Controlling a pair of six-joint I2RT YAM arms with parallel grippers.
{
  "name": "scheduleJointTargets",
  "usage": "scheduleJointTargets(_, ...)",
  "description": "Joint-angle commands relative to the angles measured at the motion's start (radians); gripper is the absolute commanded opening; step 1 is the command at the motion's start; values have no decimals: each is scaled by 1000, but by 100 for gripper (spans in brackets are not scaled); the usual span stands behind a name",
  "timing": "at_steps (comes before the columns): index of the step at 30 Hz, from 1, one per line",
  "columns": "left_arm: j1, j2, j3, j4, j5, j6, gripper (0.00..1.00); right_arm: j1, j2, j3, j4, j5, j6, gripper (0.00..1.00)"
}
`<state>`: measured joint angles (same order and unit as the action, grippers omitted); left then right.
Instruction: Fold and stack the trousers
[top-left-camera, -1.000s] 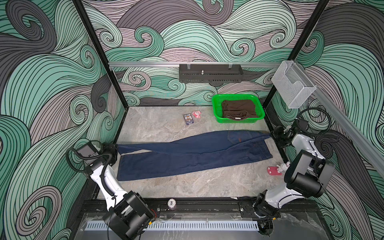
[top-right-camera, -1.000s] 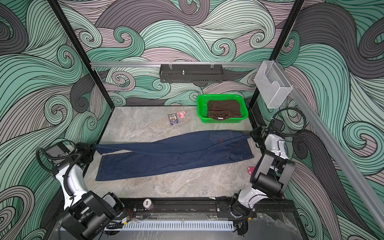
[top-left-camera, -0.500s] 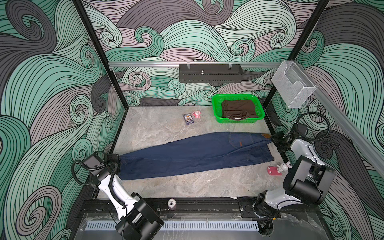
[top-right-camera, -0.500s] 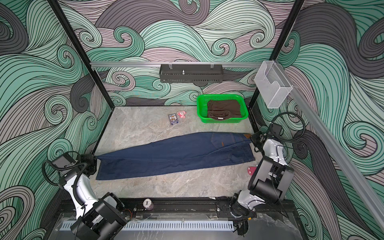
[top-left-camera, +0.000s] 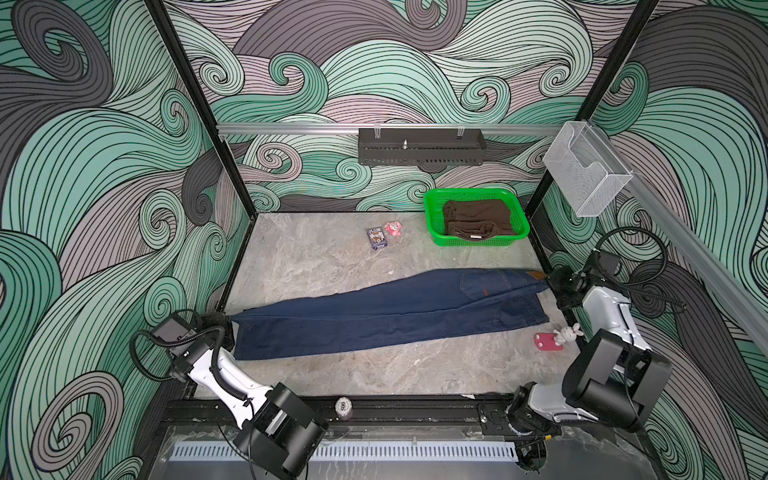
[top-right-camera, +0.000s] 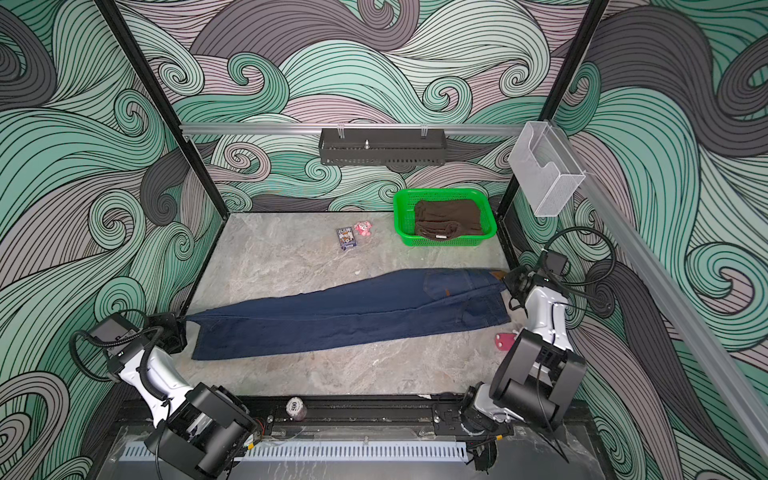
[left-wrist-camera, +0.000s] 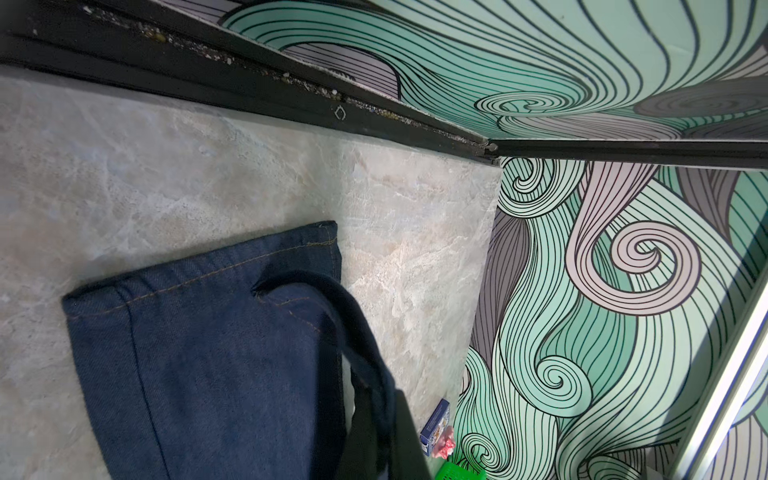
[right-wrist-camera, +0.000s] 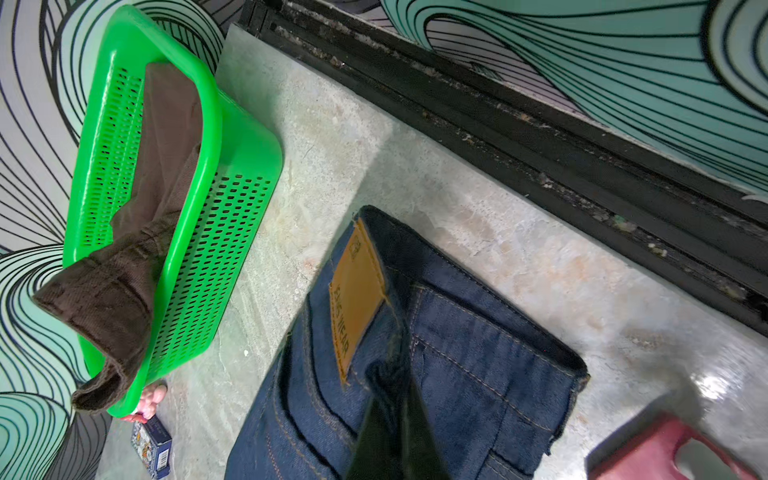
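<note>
The trousers (top-left-camera: 395, 316) are dark navy jeans lying along the table in both top views, one leg over the other, hems at the left and waistband at the right. My left gripper (top-left-camera: 226, 322) is low at the left end, shut on the upper leg's hem, which loops up to the jaws (left-wrist-camera: 374, 415) in the left wrist view. My right gripper (top-left-camera: 550, 282) is shut on the waistband. In the right wrist view its jaws (right-wrist-camera: 390, 399) pinch the denim beside the brown patch (right-wrist-camera: 357, 299).
A green basket (top-left-camera: 478, 242) holding a brown garment (top-left-camera: 478, 216) stands at the back right. A card box (top-left-camera: 376, 238) and pink toy (top-left-camera: 392, 228) lie at the back middle. A red piece (top-left-camera: 546, 341) with a white bunny (top-left-camera: 567, 332) sits near the right arm.
The legs were only slightly apart near the hems a second ago. My left gripper has brought the far leg forward over the near one, and the waistband end has shifted slightly with the right gripper.
</note>
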<state>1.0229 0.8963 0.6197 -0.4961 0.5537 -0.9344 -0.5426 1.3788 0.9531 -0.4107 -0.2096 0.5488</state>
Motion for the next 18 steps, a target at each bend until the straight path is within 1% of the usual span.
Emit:
scheduleJointTargets(1, 17, -19, -22, 24, -13, 11, 0, -13, -7, -49, 39, 79, -11, 0)
scheduleJointTargets(6, 20, -5, -103, 84, -16, 41, 0, -13, 53, -64, 46, 74, -4, 0)
scheduleJointTargets(10, 20, 46, -126, 98, 1, 73, 0, -8, 91, -81, 84, 71, 0, 1)
scheduleJointTargets(13, 23, 69, -141, 106, -3, 80, 0, -3, 91, -103, 88, 87, 3, 1)
scheduleJointTargets(18, 33, 58, -137, 91, -29, 82, 0, -4, 74, -122, 82, 123, 3, 1)
